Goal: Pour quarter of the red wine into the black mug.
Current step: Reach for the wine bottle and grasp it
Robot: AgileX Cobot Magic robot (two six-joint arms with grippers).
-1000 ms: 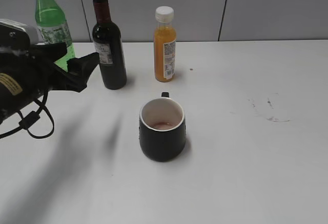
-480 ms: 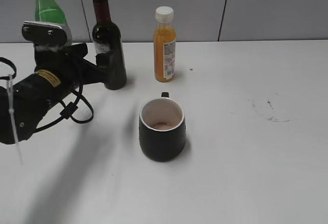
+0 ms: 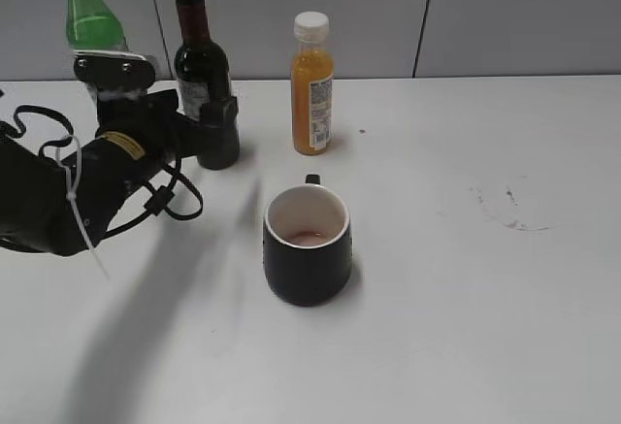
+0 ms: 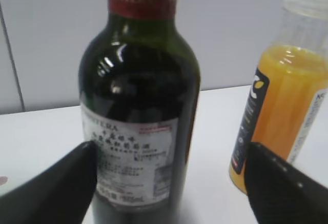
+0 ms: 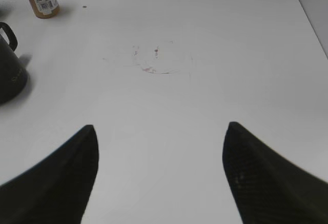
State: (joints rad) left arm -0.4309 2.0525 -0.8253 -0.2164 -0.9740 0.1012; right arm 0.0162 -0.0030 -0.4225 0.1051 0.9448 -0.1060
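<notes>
The red wine bottle (image 3: 199, 65), dark glass with red neck foil and a white label, stands at the back left of the white table. My left gripper (image 3: 215, 123) is open with its fingers on either side of the bottle's lower body. In the left wrist view the bottle (image 4: 138, 96) fills the frame between the fingers of the left gripper (image 4: 169, 157); the left finger is at the label, the right one stands apart. The black mug (image 3: 307, 259) stands mid-table with a little reddish liquid inside. My right gripper (image 5: 161, 131) is open and empty over bare table; the mug (image 5: 7, 75) shows at its far left.
An orange juice bottle (image 3: 311, 94) with a white cap stands right of the wine, also in the left wrist view (image 4: 282, 96). A green plastic bottle (image 3: 92, 21) stands behind my left arm. Faint reddish stains (image 3: 509, 211) mark the table at right. A grey wall runs behind.
My left arm has moved right and toward the back, bringing its open fingers from left of the wine bottle to either side of it. Bottles and mug have not moved.
</notes>
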